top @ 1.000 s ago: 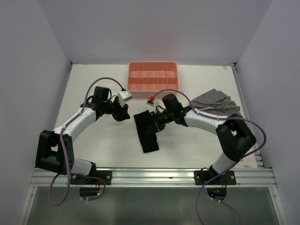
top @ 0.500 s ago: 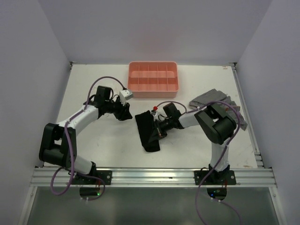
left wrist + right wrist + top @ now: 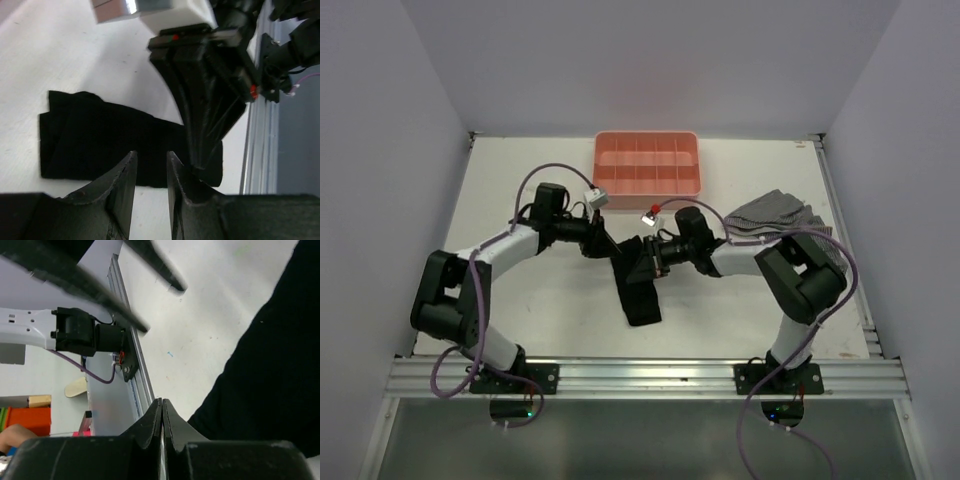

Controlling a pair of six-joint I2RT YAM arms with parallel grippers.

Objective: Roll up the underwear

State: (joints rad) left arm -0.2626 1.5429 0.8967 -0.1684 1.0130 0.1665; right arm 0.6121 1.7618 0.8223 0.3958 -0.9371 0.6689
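Note:
The black underwear (image 3: 638,288) lies folded into a long strip at the table's middle. It also shows in the left wrist view (image 3: 100,142) and at the right of the right wrist view (image 3: 280,370). My left gripper (image 3: 605,245) hovers at the strip's far left corner, its jaws a narrow gap apart with nothing between them (image 3: 150,159). My right gripper (image 3: 646,258) is over the strip's middle. Its jaws are pressed shut (image 3: 162,404) with the fabric edge beside them, not between them. The right gripper's fingers (image 3: 200,115) point nearly sideways at the strip's edge.
A pink divided tray (image 3: 647,163) stands at the back centre. A grey checked cloth (image 3: 775,213) lies at the right behind the right arm. The metal rail (image 3: 650,375) runs along the near edge.
My left gripper has moved right, up to the underwear's far corner. My right gripper has shifted and turned over the strip's middle. The underwear lies much as before.

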